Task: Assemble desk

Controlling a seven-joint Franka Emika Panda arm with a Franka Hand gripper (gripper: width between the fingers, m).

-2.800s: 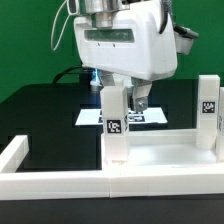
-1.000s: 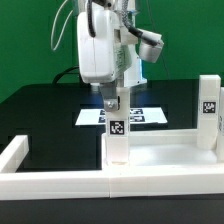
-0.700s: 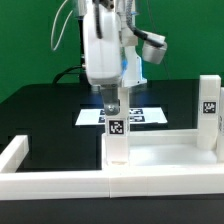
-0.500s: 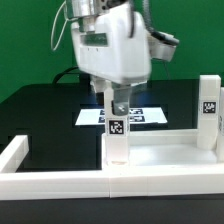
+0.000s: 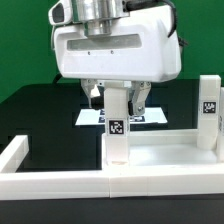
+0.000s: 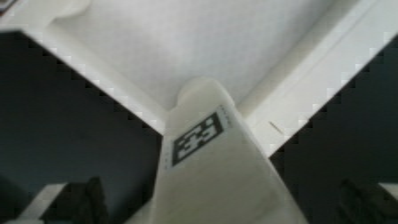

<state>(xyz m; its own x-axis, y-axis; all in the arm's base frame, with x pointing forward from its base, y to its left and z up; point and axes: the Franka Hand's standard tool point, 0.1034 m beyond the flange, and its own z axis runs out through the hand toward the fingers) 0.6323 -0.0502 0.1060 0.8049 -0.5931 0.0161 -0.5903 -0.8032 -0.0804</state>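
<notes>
A white square leg [image 5: 117, 135] with a black-and-white tag stands upright at the near left corner of the white rimmed tabletop [image 5: 165, 153]. My gripper [image 5: 119, 100] hangs over its top, one finger on either side. In the wrist view the leg [image 6: 214, 160] rises between the dark fingertips [image 6: 71, 200], with a gap on each side, so the gripper [image 6: 217, 205] is open. The tabletop [image 6: 196, 50] lies below it. A second tagged leg [image 5: 208, 110] stands upright at the tabletop's corner on the exterior view's right.
The long low white border wall [image 5: 60, 182] runs along the front and turns back at the exterior view's left [image 5: 15, 150]. The marker board [image 5: 90, 117] lies on the black table behind the leg, partly hidden by the gripper.
The gripper has turned about its vertical axis above the leg, from side-on to broad face toward the camera. The leg has stayed upright in place.
</notes>
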